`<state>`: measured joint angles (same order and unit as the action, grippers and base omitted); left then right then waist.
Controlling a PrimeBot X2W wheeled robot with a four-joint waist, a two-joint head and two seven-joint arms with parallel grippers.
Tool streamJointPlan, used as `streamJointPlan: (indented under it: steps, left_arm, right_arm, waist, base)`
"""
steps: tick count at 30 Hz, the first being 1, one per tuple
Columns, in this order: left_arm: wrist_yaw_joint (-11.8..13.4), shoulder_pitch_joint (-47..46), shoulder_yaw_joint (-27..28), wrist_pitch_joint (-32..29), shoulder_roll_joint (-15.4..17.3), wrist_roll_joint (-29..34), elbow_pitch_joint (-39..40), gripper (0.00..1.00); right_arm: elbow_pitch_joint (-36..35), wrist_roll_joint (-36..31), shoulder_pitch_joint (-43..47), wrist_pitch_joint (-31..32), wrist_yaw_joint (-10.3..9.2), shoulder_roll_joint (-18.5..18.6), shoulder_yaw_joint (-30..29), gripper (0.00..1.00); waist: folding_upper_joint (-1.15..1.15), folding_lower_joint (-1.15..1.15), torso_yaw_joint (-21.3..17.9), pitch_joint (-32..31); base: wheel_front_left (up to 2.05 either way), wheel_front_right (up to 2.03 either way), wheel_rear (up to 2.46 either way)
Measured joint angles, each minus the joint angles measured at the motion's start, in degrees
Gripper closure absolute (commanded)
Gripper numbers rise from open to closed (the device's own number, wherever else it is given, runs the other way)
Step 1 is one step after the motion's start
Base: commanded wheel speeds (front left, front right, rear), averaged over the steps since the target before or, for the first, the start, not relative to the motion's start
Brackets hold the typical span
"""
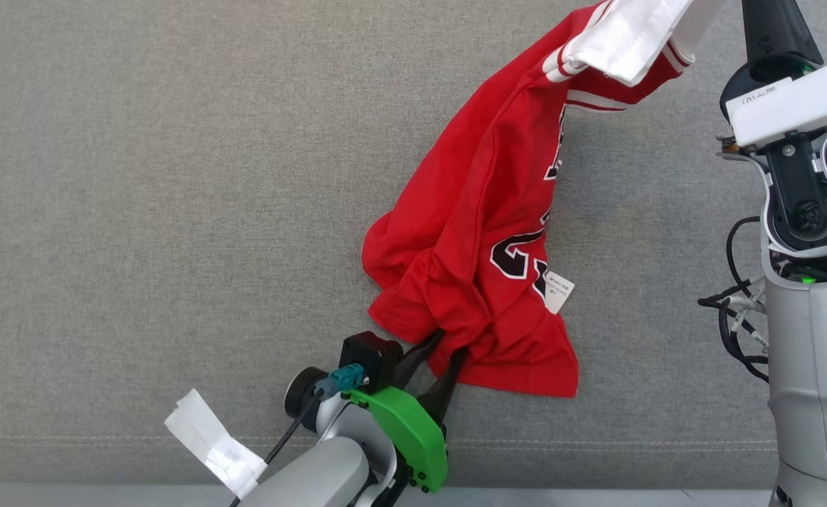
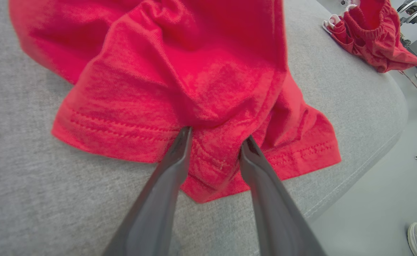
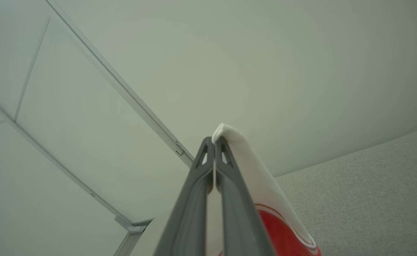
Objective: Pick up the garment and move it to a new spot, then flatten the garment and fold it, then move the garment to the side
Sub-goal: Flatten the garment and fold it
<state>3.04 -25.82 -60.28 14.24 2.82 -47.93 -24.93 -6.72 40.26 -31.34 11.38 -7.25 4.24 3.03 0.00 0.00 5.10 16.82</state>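
the wide grey cloth-covered tabletop (image 1: 139,211) is the biggest thing here, and the shirt sits toward its right side. the red sports shirt with white trim and black numbers (image 1: 470,232) is the garment. part of it is on the tabletop and part is in the air. its bottom half lies crumpled near the front edge, and its top end slopes up to the far right. that is because the right hand (image 3: 214,141) has its two dark fingers pressed tight together on the white edge of the shirt and holds that end up high. i think it holds it up so the shirt hangs long and the bottom edge is easy to find. the left hand (image 1: 449,346) is down low at the shirt's bottom hem. its fingers are apart, one on each side of a little bunch of red cloth, and they touch the cloth but do not pinch it yet. i think it is there to grab the hem, so both hands can pull the shirt straight and lay it flat. a second red piece of clothing with a stretchy band (image 2: 372,35) lies well apart at a far corner, out of the way. a small white label (image 1: 558,291) sticks out beside the numbers, so a bit of the inside may be showing there.
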Motion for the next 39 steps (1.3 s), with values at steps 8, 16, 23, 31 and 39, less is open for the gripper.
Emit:
streamJointPlan:
  steps: [8,16,23,31,39]
  left_arm:
    - [-0.5,0.0,1.0,0.0,0.0,0.0,-0.5,1.0]
    - [1.6,0.1,17.1,0.0,-0.2,0.6,3.8,1.0]
    - [2.4,0.0,29.8,0.1,4.8,7.1,15.2,1.0]
    - [3.1,2.0,38.7,0.3,8.5,11.2,29.9,1.0]
    - [3.6,7.4,41.0,0.5,12.0,13.5,42.0,1.0]
  right_arm:
    - [0.1,0.0,0.1,-0.8,0.0,-0.1,-0.3,1.0]
    - [0.0,0.5,0.6,-3.4,0.13,-0.2,-3.1,1.0]
    - [-3.2,2.8,1.2,-5.9,2.77,-0.2,-4.3,1.0]
    - [-9.4,6.5,4.7,-7.1,4.37,-0.5,-5.6,1.0]
    - [-16.9,12.2,9.7,-6.6,4.9,-0.7,-6.4,1.0]
  waist:
    - [0.0,0.0,0.5,-0.4]
    - [0.0,0.0,1.0,-2.7]
    - [0.0,0.0,1.8,-6.3]
    - [0.0,0.0,2.4,-12.1]
    - [0.0,0.0,2.3,-18.4]
  base:
    - [0.0,0.0,0.0]
    - [0.0,0.0,0.0]
    - [0.0,0.0,0.0]
    - [0.0,0.0,0.0]
    - [0.0,0.0,0.0]
